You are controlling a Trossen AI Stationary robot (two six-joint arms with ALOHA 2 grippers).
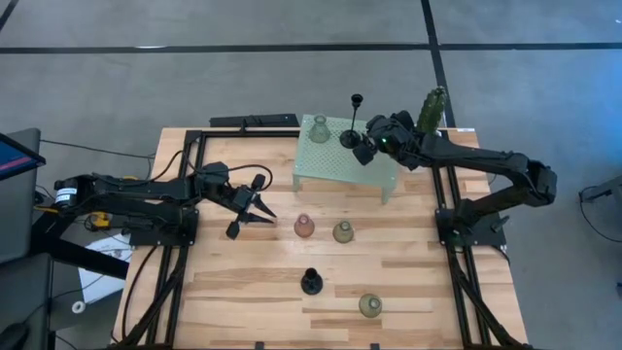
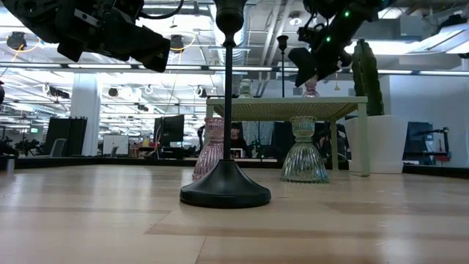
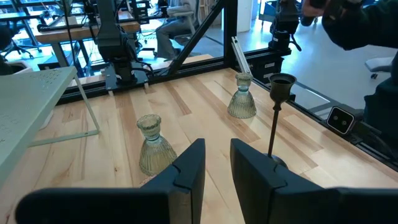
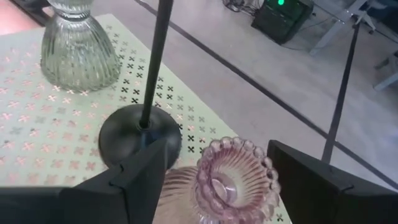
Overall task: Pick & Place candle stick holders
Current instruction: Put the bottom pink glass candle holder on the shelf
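Note:
My right gripper is open over the mint-green mesh stand, its fingers on either side of a pink holder that stands on the stand top. Beside it on the stand are a tall black stem holder and a green holder. My left gripper hangs above the table's left middle, empty, with a narrow gap between its fingers. On the table stand a pink holder, a green holder, a black stem holder and another green holder. My right gripper comes at the pink holder from above, slanting, one finger on each side of the fluted rim. I cannot tell whether the fingers touch it. The holder stands upright on the mesh top.
A green cactus in a white pot stands at the stand's far right corner, close to my right arm. A dark bar lies at the table's far edge. Bare wood lies along the near left of the table.

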